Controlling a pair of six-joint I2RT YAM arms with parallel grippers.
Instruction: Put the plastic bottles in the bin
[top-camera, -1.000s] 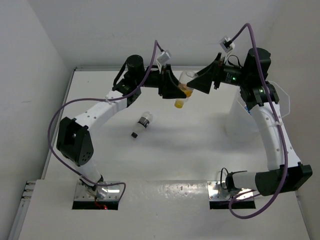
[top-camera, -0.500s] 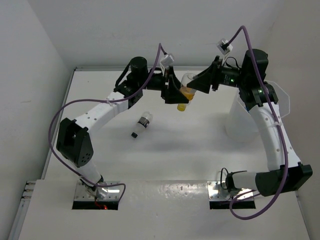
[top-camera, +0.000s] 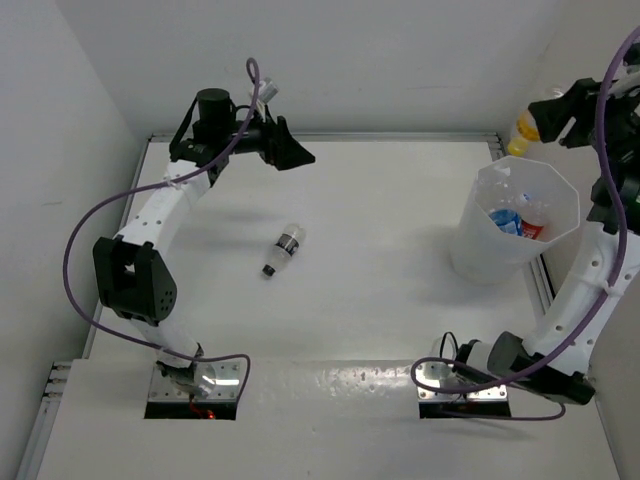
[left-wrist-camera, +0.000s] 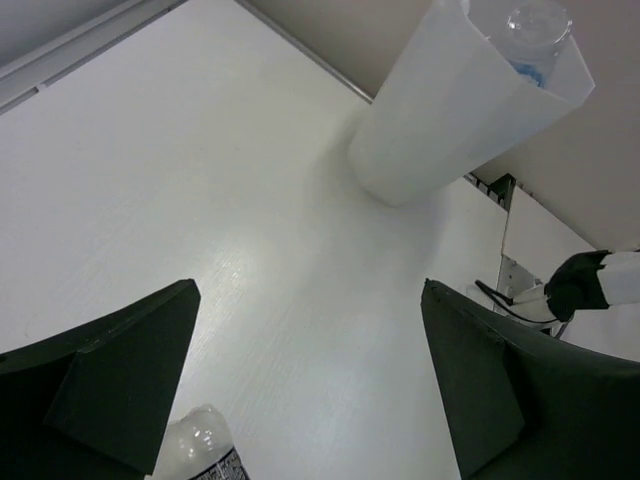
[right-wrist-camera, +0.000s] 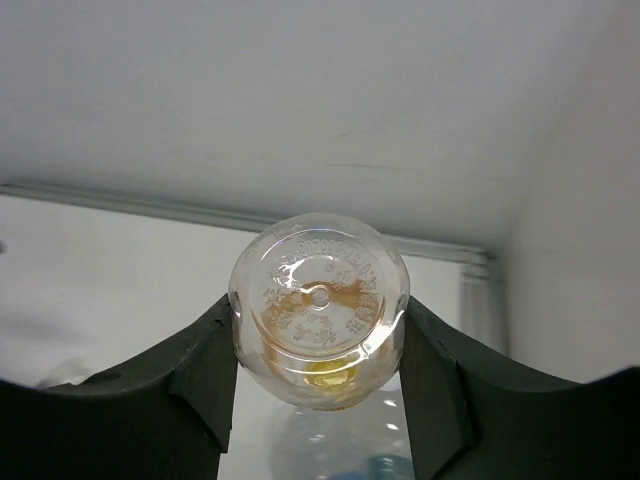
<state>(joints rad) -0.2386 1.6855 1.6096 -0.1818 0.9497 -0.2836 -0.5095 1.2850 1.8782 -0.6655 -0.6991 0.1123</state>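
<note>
My right gripper (top-camera: 540, 112) is shut on the yellow-orange bottle (top-camera: 522, 130), holding it in the air over the far rim of the bin (top-camera: 478, 250). In the right wrist view the bottle's clear base (right-wrist-camera: 318, 300) faces the camera, clamped between both fingers (right-wrist-camera: 205, 370). Bottles with blue and red labels (top-camera: 520, 220) lie inside the bin. A clear bottle with a black cap (top-camera: 283, 248) lies on the table's middle left. My left gripper (top-camera: 298, 157) is open and empty, high at the far left; its wrist view shows the bottle's end (left-wrist-camera: 198, 450) and the bin (left-wrist-camera: 440, 120).
The table ends at a raised back rail (top-camera: 380, 136) against the wall. Both arm base plates (top-camera: 195, 385) sit at the near edge. The right arm's white links (top-camera: 580, 290) rise close beside the bin.
The left gripper opened and let go of the yellow-orange bottle, then drew back to the far left. The right gripper shut on that bottle and carried it right, over the bin.
</note>
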